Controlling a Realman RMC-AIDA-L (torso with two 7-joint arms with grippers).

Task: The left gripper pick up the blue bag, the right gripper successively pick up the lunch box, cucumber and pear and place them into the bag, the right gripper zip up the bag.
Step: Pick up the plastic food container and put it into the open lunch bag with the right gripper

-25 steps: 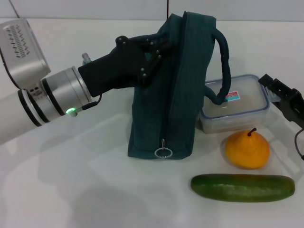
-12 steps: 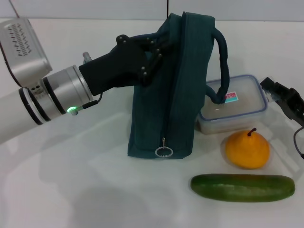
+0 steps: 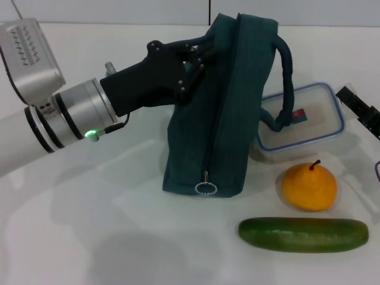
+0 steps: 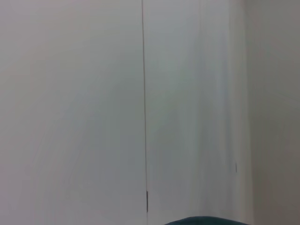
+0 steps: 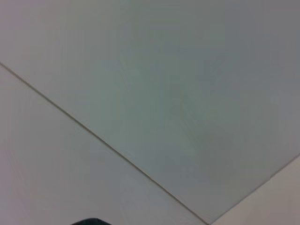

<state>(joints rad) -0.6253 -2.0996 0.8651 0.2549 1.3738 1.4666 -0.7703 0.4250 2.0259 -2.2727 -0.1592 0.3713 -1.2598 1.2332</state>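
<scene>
The blue bag [image 3: 219,119] stands upright on the white table, zipper side facing me with its ring pull [image 3: 205,188] low down. My left gripper [image 3: 191,54] is shut on the bag's upper left edge. A sliver of the bag shows in the left wrist view [image 4: 206,221]. The clear lunch box [image 3: 309,119] with a blue rim lies right of the bag, tilted, with the bag's handle [image 3: 284,77] hanging over it. My right gripper [image 3: 363,113] is at the right edge, close to the box's right side. The orange-yellow pear [image 3: 309,187] and the green cucumber [image 3: 303,234] lie in front.
The white table [image 3: 107,237] spreads out in front and to the left of the bag. A white wall [image 3: 119,10] runs behind. The right wrist view shows only pale wall panels.
The bag has shifted slightly right and leans more. The lunch box has tipped up and moved back. My right gripper has moved a little right and up.
</scene>
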